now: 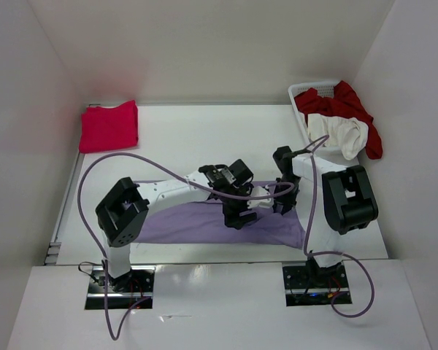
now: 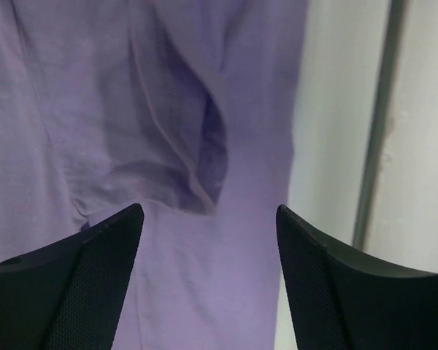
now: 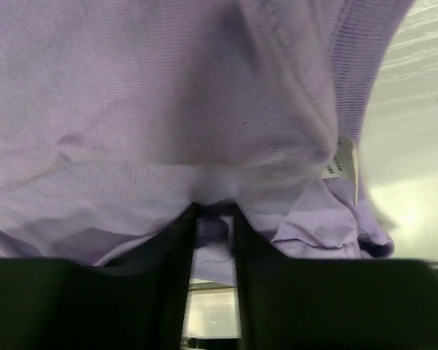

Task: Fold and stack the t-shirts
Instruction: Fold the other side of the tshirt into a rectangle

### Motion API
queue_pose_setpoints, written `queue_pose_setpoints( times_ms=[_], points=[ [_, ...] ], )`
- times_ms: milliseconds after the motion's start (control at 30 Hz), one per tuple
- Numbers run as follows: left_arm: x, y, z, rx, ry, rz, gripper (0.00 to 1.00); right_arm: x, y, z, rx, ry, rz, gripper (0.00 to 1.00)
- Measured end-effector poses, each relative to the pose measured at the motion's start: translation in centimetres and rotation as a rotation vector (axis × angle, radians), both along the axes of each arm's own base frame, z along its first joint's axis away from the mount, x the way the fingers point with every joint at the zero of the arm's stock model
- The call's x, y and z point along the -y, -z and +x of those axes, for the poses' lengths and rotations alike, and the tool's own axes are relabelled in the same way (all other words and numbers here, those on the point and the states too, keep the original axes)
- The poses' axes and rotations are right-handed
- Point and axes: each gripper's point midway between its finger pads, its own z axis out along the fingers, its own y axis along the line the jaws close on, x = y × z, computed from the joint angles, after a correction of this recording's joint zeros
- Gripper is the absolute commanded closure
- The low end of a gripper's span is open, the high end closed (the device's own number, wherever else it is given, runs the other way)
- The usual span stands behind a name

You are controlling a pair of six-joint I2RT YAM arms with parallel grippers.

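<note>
The lavender purple t-shirt (image 1: 197,222) lies spread across the near middle of the table. My left gripper (image 1: 233,215) hangs open just above it; in the left wrist view its jaws (image 2: 208,211) stand wide apart over wrinkled lavender cloth (image 2: 168,109). My right gripper (image 1: 283,204) is at the shirt's right end and is shut on a fold of it (image 3: 214,211); the cloth (image 3: 168,109) lies beneath the fingers, and a neck label (image 3: 336,166) shows. The magenta-pink t-shirt (image 1: 108,125) lies folded at the far left. The dark red t-shirt (image 1: 358,102) and the cream white t-shirt (image 1: 339,133) sit in the basket.
The white lattice basket (image 1: 301,109) stands at the far right corner. White walls close in the table on the left, back and right. Purple cables loop over both arms. The table's edge strip (image 2: 376,146) shows beside the shirt in the left wrist view.
</note>
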Motion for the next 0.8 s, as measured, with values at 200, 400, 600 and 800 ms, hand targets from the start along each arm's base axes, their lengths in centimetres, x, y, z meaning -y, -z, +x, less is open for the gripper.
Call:
queue_pose_setpoints(
  times_ms=[200,400,600,800],
  points=[
    [0.3,2.4,0.8,0.040,-0.022,0.025,0.26,-0.2,-0.2,-0.2,-0.003,-0.009,0.017,0.91],
    [0.8,4.5,0.3,0.033,-0.006,0.049,0.50,-0.2,-1.7,-0.8,0.020,-0.009,0.029,0.96],
    [0.7,5.2,-0.1,0.022,0.005,0.066,0.70,0.3,-2.8,-3.2,-0.014,-0.016,0.024,0.92],
    [0.1,5.4,-0.7,-0.006,0.011,0.090,0.69,-1.2,-3.4,-6.3,-0.095,-0.111,0.014,0.81]
  ],
)
